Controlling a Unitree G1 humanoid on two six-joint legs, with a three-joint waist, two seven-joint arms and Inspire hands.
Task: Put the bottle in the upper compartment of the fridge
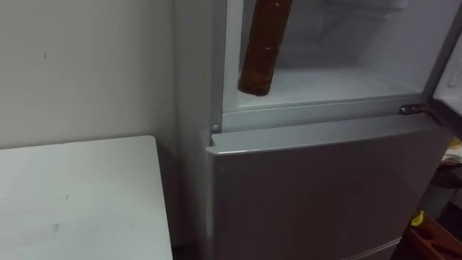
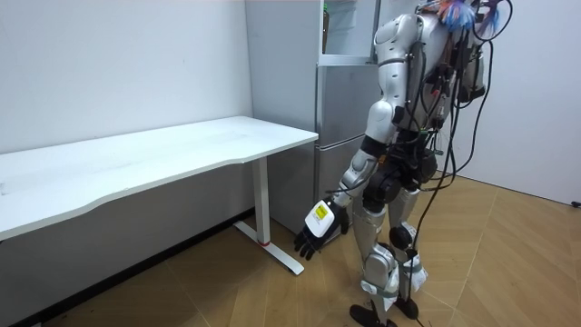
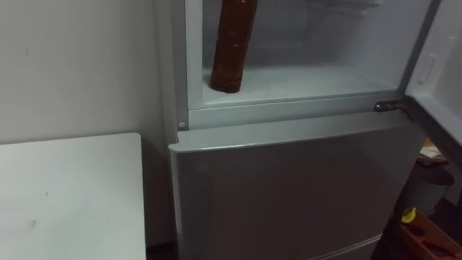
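Left eye view: a flat white desk (image 1: 79,195) at left, then a ribbed brown plastic bottle (image 1: 263,50), slightly tilted, front left in the silver fridge's (image 1: 325,188) open upper compartment; in the room view the left robot hand (image 2: 318,229) hangs low, fingers relaxed.

Right of bottle (image 1: 263,50), the upper fridge (image 1: 346,81) lies free.

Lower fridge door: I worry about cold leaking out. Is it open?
No: the lower fridge door is shut flat against the cabinet, below the open upper compartment that holds the bottle.
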